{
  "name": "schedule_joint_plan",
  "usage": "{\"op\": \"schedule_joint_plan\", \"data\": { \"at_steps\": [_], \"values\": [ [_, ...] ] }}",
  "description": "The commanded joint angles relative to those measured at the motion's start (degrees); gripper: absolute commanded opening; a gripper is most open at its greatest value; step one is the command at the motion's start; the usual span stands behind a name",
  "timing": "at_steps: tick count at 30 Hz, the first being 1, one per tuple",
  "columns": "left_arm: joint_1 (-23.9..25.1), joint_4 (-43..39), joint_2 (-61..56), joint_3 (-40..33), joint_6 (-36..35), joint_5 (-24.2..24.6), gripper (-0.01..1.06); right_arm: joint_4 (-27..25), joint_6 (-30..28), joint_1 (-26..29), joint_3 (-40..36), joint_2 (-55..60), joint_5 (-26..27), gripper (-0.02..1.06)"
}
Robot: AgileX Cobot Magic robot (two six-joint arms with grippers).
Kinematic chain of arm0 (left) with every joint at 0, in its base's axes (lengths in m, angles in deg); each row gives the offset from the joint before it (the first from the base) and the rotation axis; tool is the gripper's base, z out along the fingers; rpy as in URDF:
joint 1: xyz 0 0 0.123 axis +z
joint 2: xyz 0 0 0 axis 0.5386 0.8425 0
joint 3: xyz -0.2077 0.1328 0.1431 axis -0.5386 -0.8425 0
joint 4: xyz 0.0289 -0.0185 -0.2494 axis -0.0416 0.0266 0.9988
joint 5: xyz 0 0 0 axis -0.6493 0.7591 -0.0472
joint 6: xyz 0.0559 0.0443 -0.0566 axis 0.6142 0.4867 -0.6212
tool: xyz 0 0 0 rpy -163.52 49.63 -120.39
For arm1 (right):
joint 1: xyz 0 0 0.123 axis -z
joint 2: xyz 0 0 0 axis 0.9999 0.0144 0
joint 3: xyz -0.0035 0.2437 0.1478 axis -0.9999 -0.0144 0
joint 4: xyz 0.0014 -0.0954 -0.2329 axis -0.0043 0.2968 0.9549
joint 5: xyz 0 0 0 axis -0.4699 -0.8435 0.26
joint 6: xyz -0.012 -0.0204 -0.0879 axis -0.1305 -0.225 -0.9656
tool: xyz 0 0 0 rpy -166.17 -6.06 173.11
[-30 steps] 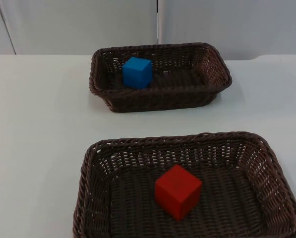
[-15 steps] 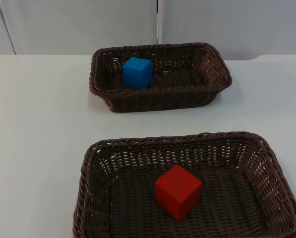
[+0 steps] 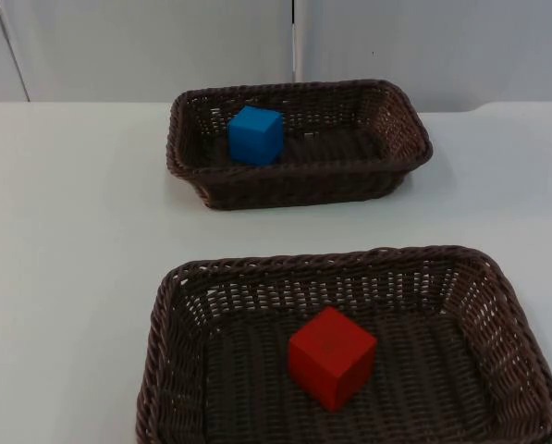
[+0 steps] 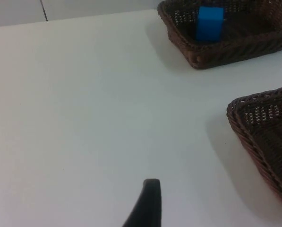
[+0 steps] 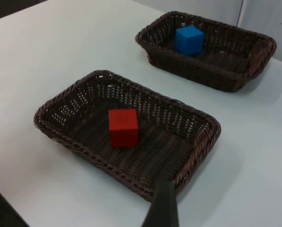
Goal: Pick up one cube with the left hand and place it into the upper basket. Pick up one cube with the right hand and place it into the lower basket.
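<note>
At the top centre of the top view we see the blue cube in the upper basket and the red cube in the lower basket, so we judge both placements done, nothing left but parking; we cannot tell either tool's state.

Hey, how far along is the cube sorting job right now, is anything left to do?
It looks finished. The blue cube sits inside the upper basket, and the red cube rests on the floor of the lower basket. Nothing is in hand: the left gripper is over bare table away from both baskets, and the right gripper is held high, clear of the lower basket. No cube is left outside.
</note>
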Motion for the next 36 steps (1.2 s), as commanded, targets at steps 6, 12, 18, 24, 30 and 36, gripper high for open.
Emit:
{"op": "schedule_joint_plan", "data": {
  "at_steps": [6,12,18,24,30,36],
  "values": [
    [0.09,-0.49,-0.26,-0.29,-0.29,0.01,0.79,-0.07,0.36,0.05,-2.69,-0.17,-0.03,0.65],
    [0.09,-0.49,-0.26,-0.29,-0.15,0.01,0.79,-0.33,0.85,0.05,-4.42,-0.17,1.94,0.65],
    [0.09,-0.49,-0.26,-0.29,0.12,0.01,0.79,-0.46,0.97,0.05,-4.59,-0.17,1.58,0.65],
    [0.09,-0.39,-0.26,-0.29,0.78,0.01,0.79,-0.46,0.74,0.05,-4.71,-0.17,1.59,0.65],
    [0.09,-0.27,-0.26,-0.29,1.13,0.01,0.86,-0.57,0.6,0.05,-4.71,-0.17,1.59,0.71],
    [0.09,-0.27,-0.26,-0.29,1.13,0.01,1.05,-0.57,0.45,0.05,-4.71,-0.17,1.59,0.99]
  ]
}}
